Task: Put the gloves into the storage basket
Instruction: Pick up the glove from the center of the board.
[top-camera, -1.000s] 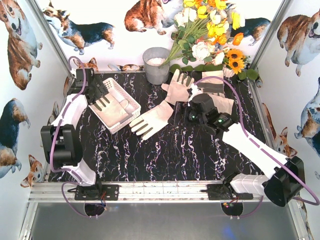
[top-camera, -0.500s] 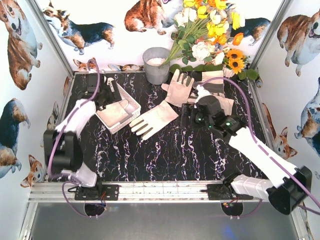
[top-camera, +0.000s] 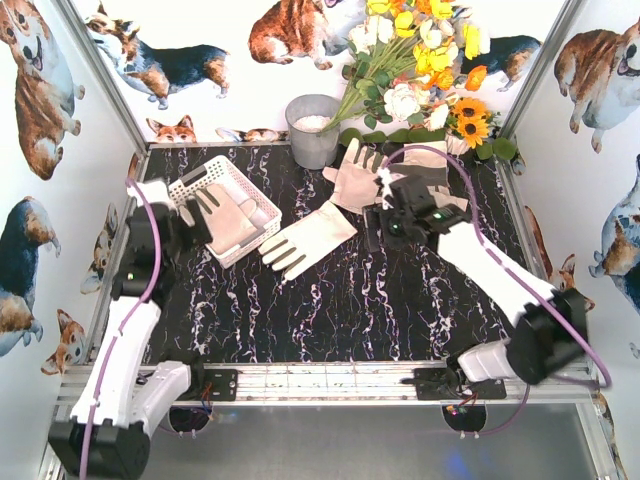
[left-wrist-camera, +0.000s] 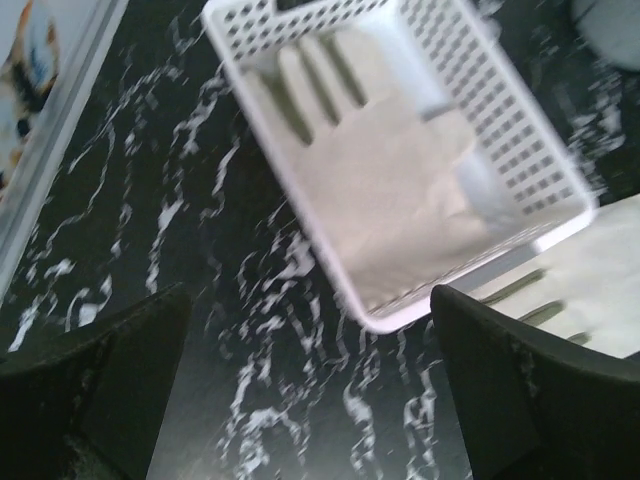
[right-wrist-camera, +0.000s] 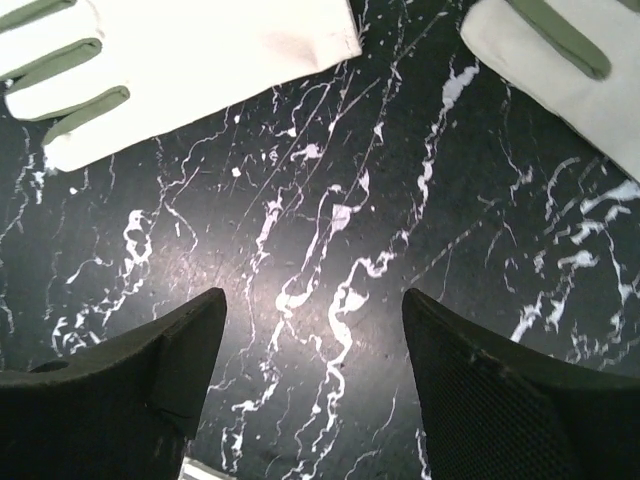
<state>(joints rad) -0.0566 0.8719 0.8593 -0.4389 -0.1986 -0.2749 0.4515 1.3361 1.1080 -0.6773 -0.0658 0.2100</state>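
1. Top external shows the storage basket at ten o'clock on the table, with one glove lying inside.
2. The centre glove lies flat just past mid-table; the far glove lies toward one o'clock.
3. Left gripper is spread wide and empty, at the basket's seven o'clock.
4. Right gripper gapes empty over bare marble, the centre glove's cuff at its eleven o'clock.
5. I'd judge these light, limp and floppy; pinch the cuff edge.
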